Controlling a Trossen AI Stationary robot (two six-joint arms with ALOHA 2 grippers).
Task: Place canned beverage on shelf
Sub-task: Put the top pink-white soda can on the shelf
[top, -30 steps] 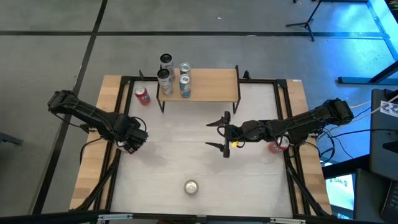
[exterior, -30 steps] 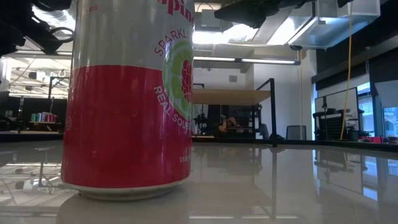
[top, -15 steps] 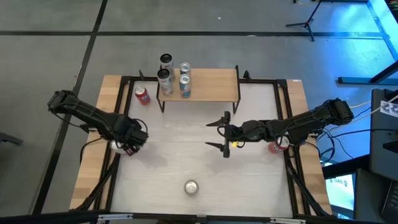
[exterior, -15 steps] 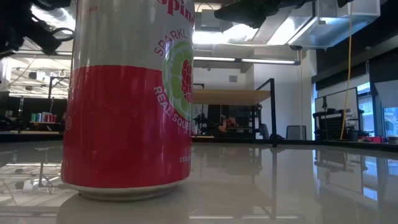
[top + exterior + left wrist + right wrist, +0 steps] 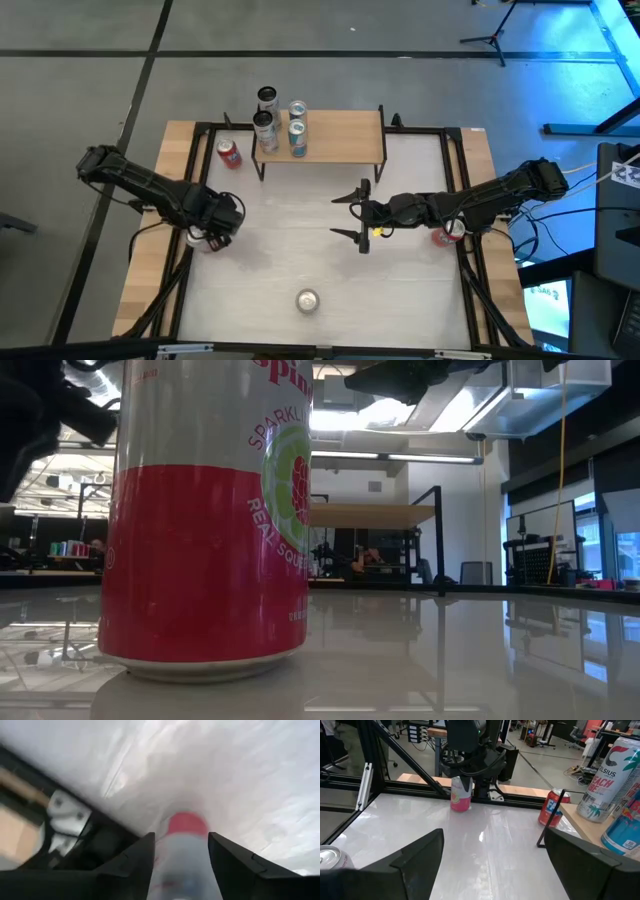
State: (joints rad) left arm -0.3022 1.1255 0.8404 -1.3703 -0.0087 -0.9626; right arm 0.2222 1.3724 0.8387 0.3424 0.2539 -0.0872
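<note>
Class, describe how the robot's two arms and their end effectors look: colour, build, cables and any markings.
Both arms are black and jointed, with black cables trailing at their bases. The left end effector has two flat dark fingers. The right end effector has two thin black fingers and a small yellow mark at the wrist.

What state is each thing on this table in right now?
Left gripper: around the pink can.
Pink can: upright on the table.
Right gripper: open, empty.
Shelf: cans upright at one end.
Red can: upright beside shelf.
Front can: upright, untouched.
</note>
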